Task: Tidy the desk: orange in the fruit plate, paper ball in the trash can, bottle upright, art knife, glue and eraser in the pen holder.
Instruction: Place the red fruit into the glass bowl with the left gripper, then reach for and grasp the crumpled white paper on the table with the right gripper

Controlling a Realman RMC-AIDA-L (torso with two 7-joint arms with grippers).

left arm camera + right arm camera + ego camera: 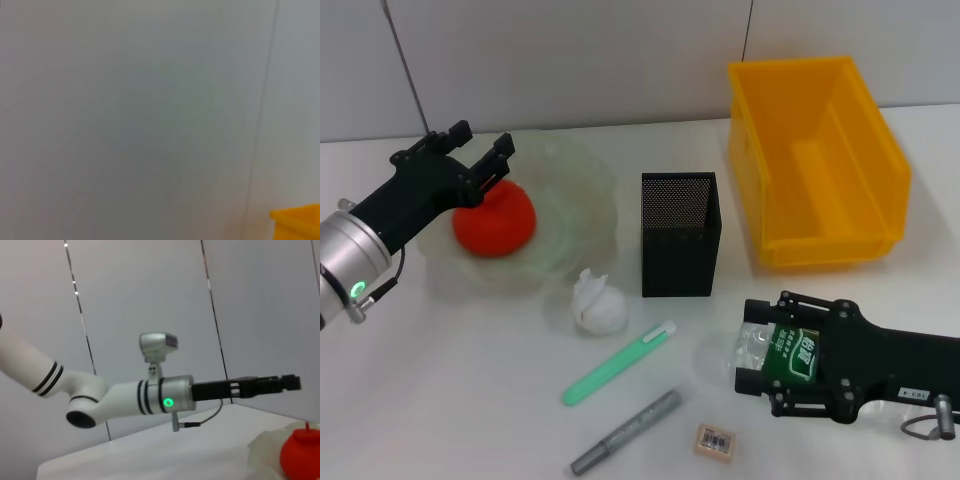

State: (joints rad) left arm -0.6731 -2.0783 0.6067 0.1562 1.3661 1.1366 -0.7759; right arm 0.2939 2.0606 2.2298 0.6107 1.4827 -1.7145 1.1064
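We find the right gripper open above the lying bottle; pivot it upright gently. Left gripper released above the orange.

The right gripper covers most of the bottle, leaving only its label and crumpled clear end showing beside the pen holder. In the left wrist view only a corner of the trash can shows, cut off by the edge. The eraser sticker is too small to read.

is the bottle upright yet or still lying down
Lying down: the bottle rests on its side on the desk, below the right gripper.
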